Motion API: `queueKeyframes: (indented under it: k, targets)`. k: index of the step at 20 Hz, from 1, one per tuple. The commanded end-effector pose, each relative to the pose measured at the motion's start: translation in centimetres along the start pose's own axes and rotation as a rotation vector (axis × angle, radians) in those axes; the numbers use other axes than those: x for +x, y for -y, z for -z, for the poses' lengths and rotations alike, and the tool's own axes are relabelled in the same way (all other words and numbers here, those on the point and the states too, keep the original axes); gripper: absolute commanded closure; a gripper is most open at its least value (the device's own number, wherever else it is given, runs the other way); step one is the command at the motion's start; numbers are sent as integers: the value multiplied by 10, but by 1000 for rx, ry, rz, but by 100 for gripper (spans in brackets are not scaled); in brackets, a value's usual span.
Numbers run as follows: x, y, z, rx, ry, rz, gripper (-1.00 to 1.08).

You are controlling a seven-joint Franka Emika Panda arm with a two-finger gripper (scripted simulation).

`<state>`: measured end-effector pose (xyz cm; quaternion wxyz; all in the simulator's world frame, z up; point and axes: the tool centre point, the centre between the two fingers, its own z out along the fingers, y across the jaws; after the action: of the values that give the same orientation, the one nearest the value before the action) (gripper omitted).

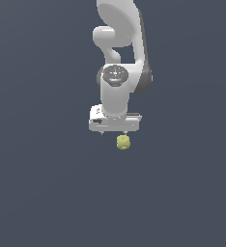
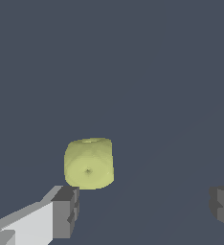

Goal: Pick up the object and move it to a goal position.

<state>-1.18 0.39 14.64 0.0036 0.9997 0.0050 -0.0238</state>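
Observation:
The object [image 1: 123, 142] is a small yellow-green lumpy ball lying on the dark floor. In the exterior view it shows just under the white gripper [image 1: 114, 133], a little toward that view's right of the hand's middle. The wrist view shows the object [image 2: 89, 163] beyond the fingertips, closer to one grey fingertip [image 2: 66, 210] than to the other [image 2: 223, 206]. The gripper [image 2: 143, 209] is open, its fingers spread far wider than the ball, with nothing between them. The ball is not touched.
A plain dark grey-blue floor [image 1: 47, 193] fills both views. The white arm [image 1: 122, 48] rises behind the hand toward the exterior view's top. No other objects or goal marker show.

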Motion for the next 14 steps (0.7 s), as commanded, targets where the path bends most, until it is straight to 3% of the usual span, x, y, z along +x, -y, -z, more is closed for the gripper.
queueKeyframes:
  k: [1, 14]
  targets:
    - [0, 0, 0, 0, 0, 0, -92]
    - [-2, 3, -7, -11, 10, 59, -92]
